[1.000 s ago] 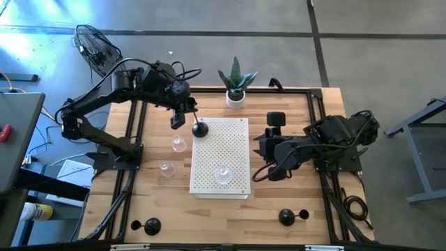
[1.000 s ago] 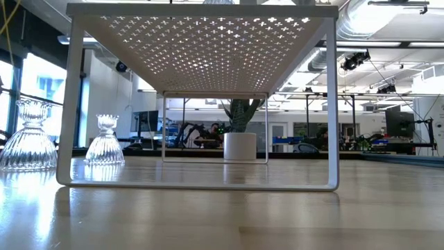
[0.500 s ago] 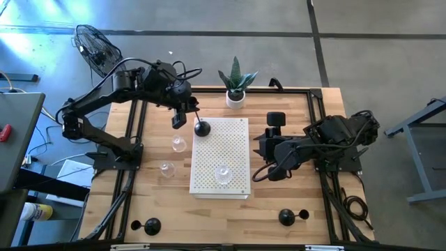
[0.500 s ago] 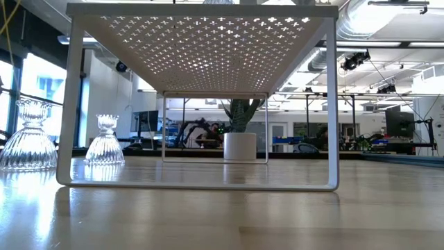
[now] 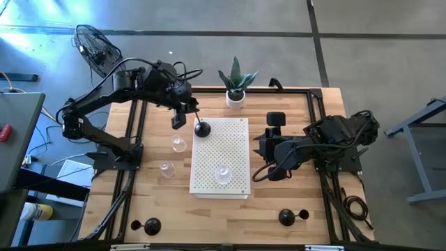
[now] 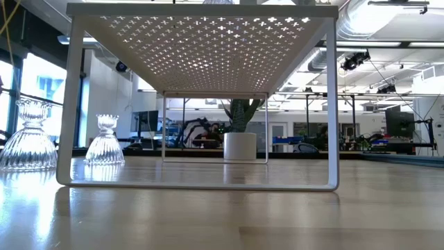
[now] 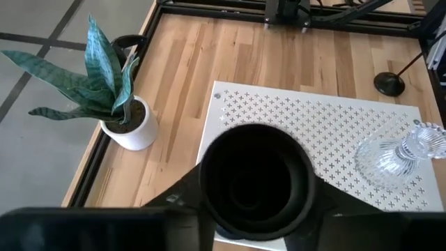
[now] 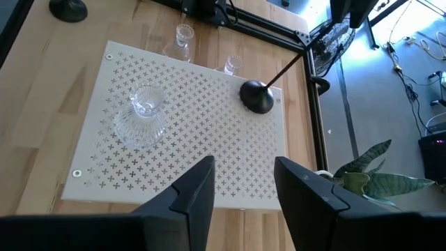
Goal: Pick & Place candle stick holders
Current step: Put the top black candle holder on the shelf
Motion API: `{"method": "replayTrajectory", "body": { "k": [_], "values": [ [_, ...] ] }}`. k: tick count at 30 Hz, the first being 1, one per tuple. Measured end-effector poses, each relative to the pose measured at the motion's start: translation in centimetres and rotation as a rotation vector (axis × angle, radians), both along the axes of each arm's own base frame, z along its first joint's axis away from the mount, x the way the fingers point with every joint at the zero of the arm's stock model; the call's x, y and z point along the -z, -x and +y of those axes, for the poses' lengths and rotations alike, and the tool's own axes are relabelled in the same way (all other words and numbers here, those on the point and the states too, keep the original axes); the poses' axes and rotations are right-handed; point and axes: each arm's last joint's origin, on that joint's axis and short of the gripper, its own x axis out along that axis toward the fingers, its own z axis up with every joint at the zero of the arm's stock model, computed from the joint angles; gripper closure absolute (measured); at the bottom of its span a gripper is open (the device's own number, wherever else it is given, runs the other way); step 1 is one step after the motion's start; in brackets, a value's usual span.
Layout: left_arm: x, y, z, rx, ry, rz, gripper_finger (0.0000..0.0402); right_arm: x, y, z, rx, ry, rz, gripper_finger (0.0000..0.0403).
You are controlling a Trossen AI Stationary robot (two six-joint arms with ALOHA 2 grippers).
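My left gripper is shut on a black candle stick holder, whose domed base is over the far left corner of the white perforated shelf. The holder's hollow top end is in the middle of the left wrist view. A clear glass holder stands on the shelf. Two more glass holders stand on the table left of the shelf. Two black holders stand by the near edge. My right gripper is open and empty by the shelf's right side. My left gripper holds the black holder by the top end of its thin stem; the gripper body hides the exact spot. The fingers come slanting down from the far left, along the stem. The holder is tilted, base lowest; I cannot tell whether the base touches the shelf.
A green plant in a white pot stands at the far edge behind the shelf. A black frame runs around the wooden table. The low view looks under the shelf, with the two glass holders at its left.
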Motion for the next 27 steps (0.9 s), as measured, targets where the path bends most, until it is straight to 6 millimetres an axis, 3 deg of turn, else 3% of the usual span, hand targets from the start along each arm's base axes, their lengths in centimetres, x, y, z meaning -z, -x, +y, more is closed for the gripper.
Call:
{"method": "replayTrajectory", "body": {
  "k": [5,27],
  "values": [
    [0.09,-0.14,0.03,0.001,0.002,0.003,0.0249,0.00,0.00,0.00,0.000,0.000,0.000,0.0261],
    [-0.04,-0.09,0.00,-0.017,0.021,-0.011,0.0243,0.00,0.00,0.00,-0.011,0.011,0.004,0.0261]
  ]
}}
